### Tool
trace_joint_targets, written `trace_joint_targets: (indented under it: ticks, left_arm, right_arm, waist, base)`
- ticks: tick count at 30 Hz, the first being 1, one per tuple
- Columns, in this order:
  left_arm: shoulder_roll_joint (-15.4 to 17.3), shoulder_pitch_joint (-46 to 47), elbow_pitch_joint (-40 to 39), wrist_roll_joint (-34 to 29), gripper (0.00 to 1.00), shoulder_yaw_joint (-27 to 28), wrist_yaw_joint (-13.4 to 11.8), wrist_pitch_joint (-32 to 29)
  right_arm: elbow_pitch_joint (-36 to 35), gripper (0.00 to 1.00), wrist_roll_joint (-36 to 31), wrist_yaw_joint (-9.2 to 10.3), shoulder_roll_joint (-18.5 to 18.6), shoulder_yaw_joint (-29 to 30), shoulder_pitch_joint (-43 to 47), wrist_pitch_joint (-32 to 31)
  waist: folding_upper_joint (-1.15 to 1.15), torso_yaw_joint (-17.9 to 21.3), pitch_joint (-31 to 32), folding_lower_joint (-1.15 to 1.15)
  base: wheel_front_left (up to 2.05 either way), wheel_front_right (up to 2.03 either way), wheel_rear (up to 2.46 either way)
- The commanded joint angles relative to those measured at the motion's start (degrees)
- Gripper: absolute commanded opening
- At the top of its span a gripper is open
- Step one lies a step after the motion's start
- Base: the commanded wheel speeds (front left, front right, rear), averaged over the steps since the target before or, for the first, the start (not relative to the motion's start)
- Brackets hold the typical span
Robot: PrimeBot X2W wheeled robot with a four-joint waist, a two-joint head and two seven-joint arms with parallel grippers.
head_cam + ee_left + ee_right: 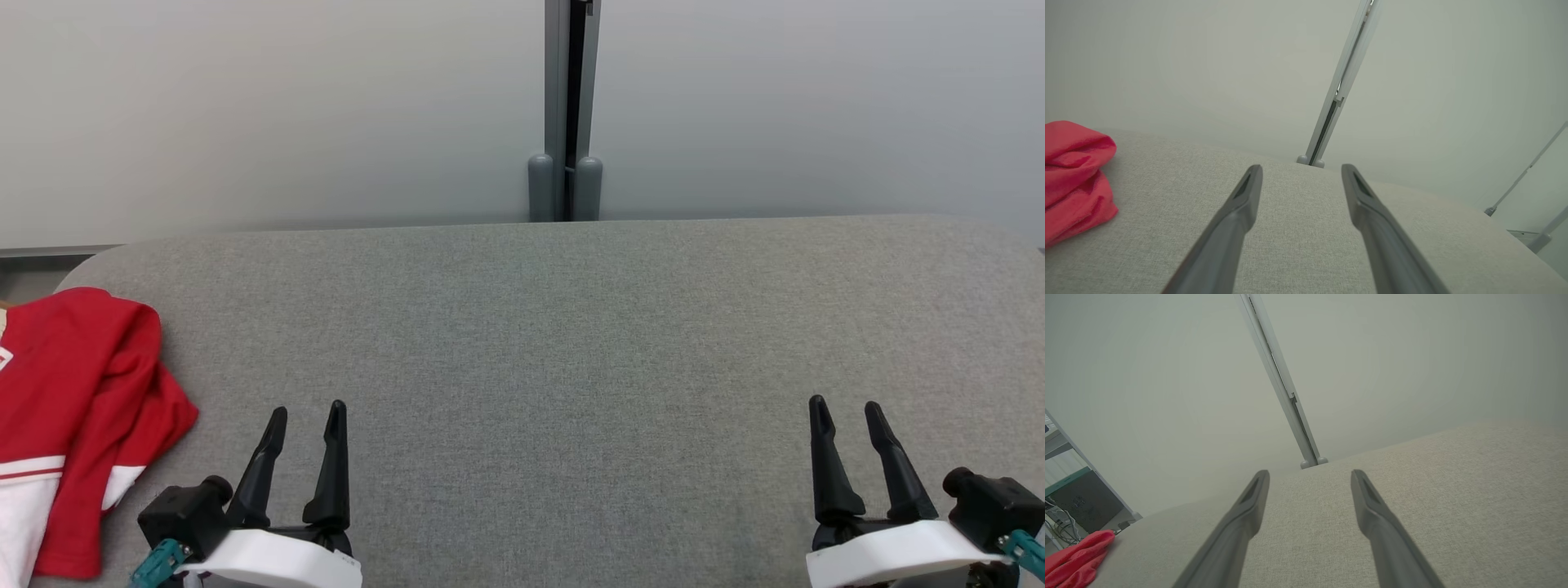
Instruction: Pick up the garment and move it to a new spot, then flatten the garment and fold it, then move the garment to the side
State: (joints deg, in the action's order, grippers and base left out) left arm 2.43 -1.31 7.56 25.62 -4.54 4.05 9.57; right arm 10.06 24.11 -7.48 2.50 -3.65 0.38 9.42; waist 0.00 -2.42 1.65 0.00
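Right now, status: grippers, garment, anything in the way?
Left gripper open, empty. Right gripper open, empty. Red-and-white garment rumpled at left edge of grey table, ungripped. No obstacle seen.

Lower left and lower right, the left gripper [309,408] and right gripper [844,403] look alike: two long, black, tapering fingers [331,465] on a curved white shell [277,563], a boxy black block [184,514] with a round knob, and a teal connector [159,562]. Each fingertip [1251,183] has a narrow recessed slot.

The garment [73,416] runs past the picture's left edge.
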Motion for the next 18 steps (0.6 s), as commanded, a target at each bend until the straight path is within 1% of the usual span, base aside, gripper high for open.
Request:
trace_joint_targets:
  ticks: [1,18]
  left_arm:
    - [0.3,0.1,-0.1,-1.9,1.00,-0.3,0.3,0.5]
    - [0.4,0.3,1.1,-9.4,1.00,-0.8,0.0,2.7]
  right_arm:
    - [-0.6,1.00,-1.8,-0.01,0.3,0.1,0.3,0.7]
    - [-1.5,1.00,-10.3,-0.01,0.4,-1.2,0.7,2.9]
  waist:
    - [0.00,0.0,0.0,0.00]
    - [0.00,-0.3,-0.4,0.00]
  base:
    - [0.00,0.00,0.00]
    - [0.00,0.00,0.00]
